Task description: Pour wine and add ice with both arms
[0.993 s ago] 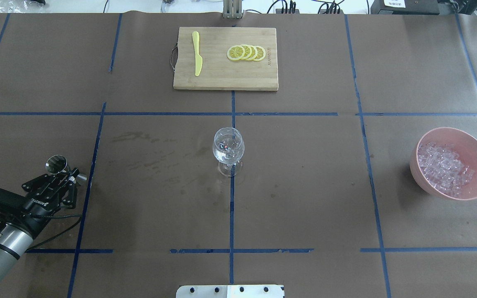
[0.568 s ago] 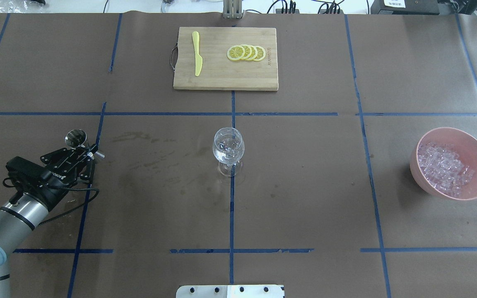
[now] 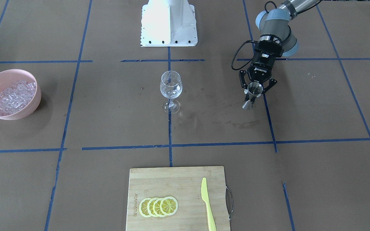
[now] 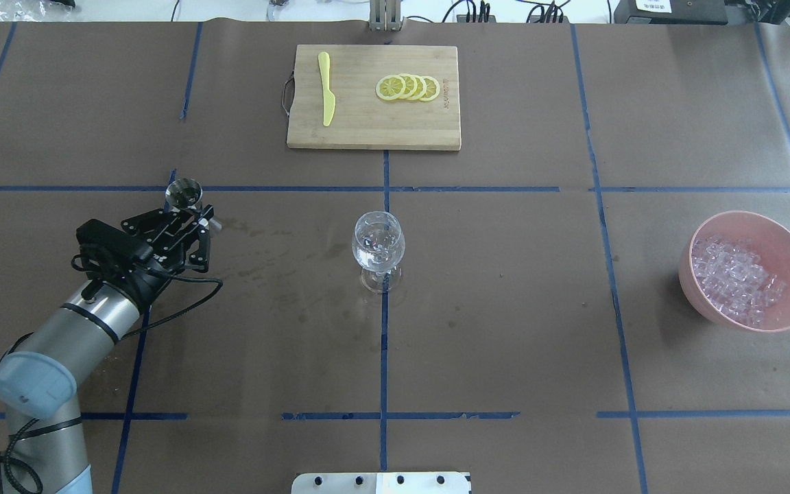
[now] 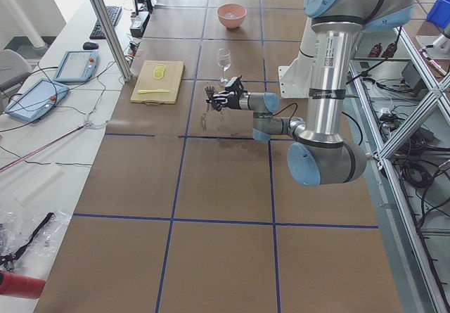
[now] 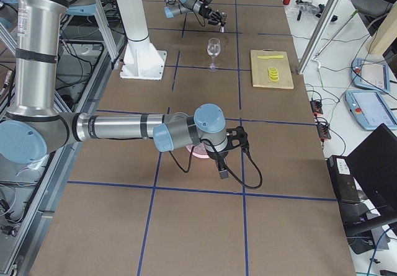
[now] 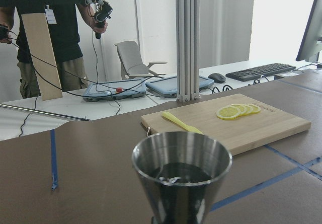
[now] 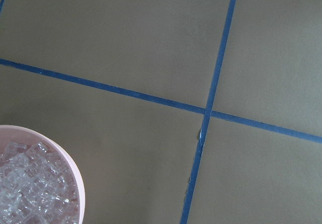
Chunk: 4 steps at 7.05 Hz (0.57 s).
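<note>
Left hand (image 4: 196,213) grips the jigger (image 4: 184,194), arm outstretched.

White "ROBOTIQ" lettering on left gripper (image 3: 255,91) body. Engraved mark on cutting board (image 3: 185,179), illegible.

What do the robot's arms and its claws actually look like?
The left arm and right arm are silvery-grey jointed tubes with pale blue caps at the joints. The left gripper is black, with two fingers and white lettering, and a black cable loops beside its wrist. The right gripper looks black too.
</note>
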### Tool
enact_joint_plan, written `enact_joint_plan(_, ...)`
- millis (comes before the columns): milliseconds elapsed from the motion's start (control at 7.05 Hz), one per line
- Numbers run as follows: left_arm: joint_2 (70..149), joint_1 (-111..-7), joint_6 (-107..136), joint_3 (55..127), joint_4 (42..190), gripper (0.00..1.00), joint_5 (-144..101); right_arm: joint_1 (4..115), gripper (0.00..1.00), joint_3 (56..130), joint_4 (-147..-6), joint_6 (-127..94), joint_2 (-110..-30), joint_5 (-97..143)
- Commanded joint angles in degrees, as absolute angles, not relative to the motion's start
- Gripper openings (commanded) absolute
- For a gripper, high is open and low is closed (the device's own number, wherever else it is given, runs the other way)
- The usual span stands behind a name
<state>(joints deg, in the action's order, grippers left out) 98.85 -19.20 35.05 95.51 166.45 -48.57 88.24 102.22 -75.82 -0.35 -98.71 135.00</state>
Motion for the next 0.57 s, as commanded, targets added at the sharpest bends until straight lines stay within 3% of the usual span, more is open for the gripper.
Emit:
enact_joint_plan(0, 106.75, -19.07, 34.98, 99.22, 152.03, 0.0, -48.52, 88.24, 1.0, 102.22, -75.85, -0.35, -98.79, 135.0)
enact_joint_plan(426, 113.11, -18.55, 32.28, 99.58, 145.46, 0.0, -47.73, 88.24, 1.0, 101.95, -75.85, -0.35, -98.96, 134.91)
